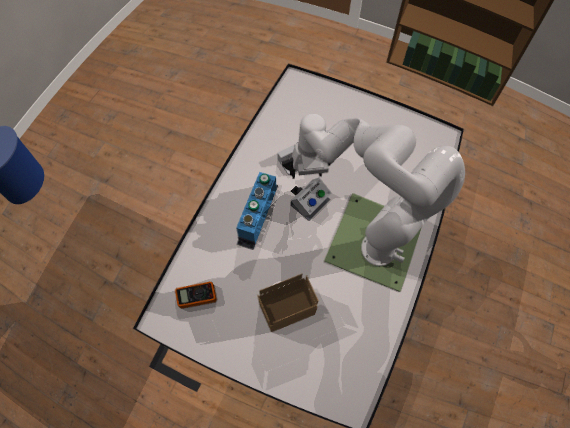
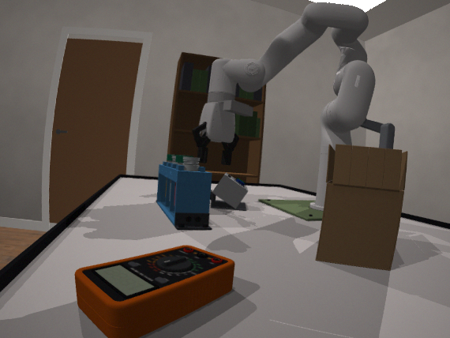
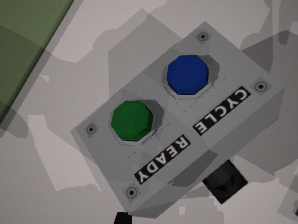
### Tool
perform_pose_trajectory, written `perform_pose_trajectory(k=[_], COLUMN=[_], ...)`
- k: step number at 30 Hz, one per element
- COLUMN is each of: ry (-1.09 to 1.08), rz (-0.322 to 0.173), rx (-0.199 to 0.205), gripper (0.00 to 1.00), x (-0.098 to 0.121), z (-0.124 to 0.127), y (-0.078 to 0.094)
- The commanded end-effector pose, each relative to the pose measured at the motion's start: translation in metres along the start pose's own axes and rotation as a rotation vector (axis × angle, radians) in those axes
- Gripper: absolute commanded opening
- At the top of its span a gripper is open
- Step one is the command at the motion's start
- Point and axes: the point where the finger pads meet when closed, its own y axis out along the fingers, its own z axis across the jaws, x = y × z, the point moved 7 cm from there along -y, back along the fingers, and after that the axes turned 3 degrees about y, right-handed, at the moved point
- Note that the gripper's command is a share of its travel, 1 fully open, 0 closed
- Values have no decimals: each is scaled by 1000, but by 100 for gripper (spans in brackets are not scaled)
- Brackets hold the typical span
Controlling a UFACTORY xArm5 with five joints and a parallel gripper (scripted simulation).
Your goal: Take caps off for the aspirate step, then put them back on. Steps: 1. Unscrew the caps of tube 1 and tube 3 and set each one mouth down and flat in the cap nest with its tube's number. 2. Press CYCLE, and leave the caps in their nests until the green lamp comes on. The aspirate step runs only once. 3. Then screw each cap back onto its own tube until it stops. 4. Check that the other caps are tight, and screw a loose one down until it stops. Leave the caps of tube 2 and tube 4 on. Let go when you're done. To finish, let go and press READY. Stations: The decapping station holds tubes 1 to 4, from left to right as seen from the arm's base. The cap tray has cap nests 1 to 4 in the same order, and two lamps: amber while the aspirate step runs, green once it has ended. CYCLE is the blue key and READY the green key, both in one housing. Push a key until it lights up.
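The gripper [image 2: 215, 152] hangs in the air with its fingers spread wide and nothing between them; it is above the gray button box [image 2: 230, 190] and apart from it; the blue button [image 3: 187, 74] and green button [image 3: 131, 120] face up; the blue tube block [image 2: 183, 193] stands just left of the box.
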Motion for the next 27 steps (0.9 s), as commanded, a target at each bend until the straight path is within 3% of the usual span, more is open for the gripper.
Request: perform_pose_trajectory(k=[1,4,9,24,27], ry=[-279,-402,-404,-404,-404], rz=[12,14,14,13,13], rx=[-9,-9,-9,-8,-8], gripper=[100,100,100,100,100], x=[28,45,61,155,163], z=[8,12,15,33,35], y=[2,3,4,11,11])
